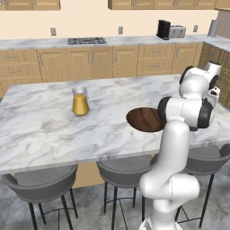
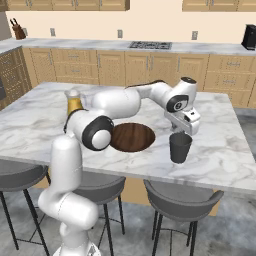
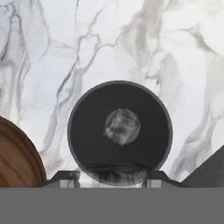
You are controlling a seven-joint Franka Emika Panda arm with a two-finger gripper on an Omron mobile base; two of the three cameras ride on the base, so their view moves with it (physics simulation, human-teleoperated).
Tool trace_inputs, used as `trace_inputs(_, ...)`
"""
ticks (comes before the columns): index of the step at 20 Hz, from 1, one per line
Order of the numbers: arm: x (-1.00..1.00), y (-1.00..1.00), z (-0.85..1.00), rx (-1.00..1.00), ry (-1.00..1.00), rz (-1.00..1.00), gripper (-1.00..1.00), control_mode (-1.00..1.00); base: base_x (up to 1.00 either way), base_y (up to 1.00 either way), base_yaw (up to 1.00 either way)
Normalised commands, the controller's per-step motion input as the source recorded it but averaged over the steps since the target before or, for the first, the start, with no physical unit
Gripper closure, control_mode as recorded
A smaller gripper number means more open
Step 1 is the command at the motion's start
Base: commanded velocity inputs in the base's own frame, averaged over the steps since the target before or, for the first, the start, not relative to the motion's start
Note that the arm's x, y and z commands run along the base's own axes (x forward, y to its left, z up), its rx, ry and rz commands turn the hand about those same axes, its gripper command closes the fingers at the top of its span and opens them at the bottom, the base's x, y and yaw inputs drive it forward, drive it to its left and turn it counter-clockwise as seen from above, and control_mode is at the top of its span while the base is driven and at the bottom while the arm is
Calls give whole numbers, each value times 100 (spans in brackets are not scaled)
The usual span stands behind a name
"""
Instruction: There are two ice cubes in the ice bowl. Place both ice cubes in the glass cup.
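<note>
While I hovered the gripper (image 2: 180, 131), pinching an ice cube, over the glass cup (image 2: 180, 147), another cube (image 3: 122, 126) lay inside.

base cams behind arm left and right, both angled down on marble bench (image 1: 40, 126), hand cam close, straight down into glass cup (image 3: 119, 131)

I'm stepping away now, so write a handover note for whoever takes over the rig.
Gripper: shut on what looks like the second cube, right above the cup.
Bowl: on the counter beside the cup, no cubes seen in it.
Done: first cube lies in the cup.
Left: open the jaws so the second cube drops in.
</note>
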Motion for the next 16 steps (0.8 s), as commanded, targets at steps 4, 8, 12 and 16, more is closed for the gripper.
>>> trace_inputs(4,0,0,-25,-10,0,0,100,-100,0,0,0)
trace_inputs(8,0,0,-19,-12,0,0,100,-100,0,0,0)
trace_inputs(12,0,0,-4,-2,0,0,100,-100,0,0,0)
trace_inputs(16,4,0,-11,-4,0,0,100,-100,0,0,0)
